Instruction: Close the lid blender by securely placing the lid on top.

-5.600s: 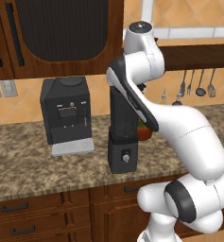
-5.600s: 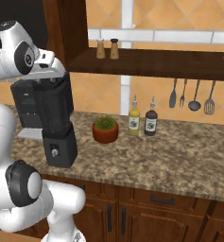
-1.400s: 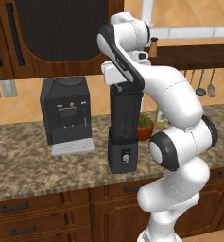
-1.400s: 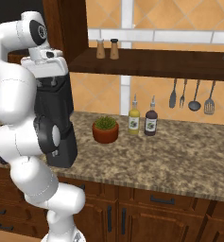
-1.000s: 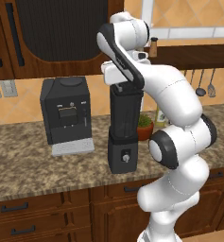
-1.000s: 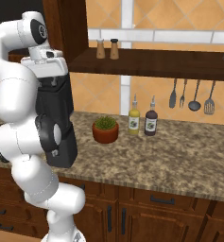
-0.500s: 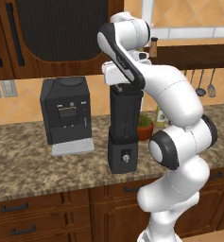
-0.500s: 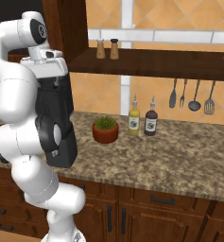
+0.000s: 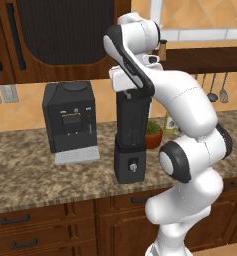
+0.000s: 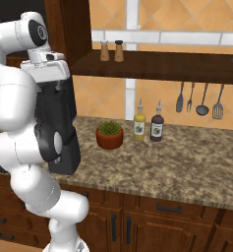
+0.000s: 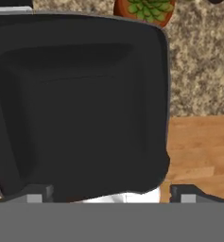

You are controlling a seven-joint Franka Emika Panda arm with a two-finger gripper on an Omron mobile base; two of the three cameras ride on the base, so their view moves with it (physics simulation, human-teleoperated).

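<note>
Pincer (image 11: pixel 108 193) has spread wide above lid (image 11: pixel 80 99); hand view alone shows it.

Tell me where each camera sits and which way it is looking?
Left base view: behind the arm on its left, facing the counter, blender and coffee machine; the white arm rises at the right.
Right base view: behind on the right, facing the blender, potted plant and two bottles; the arm rises at the left.
Hand view: on the hand, looking down at the lid; claw tips spread apart.
Both base views share the blender and plant.
</note>
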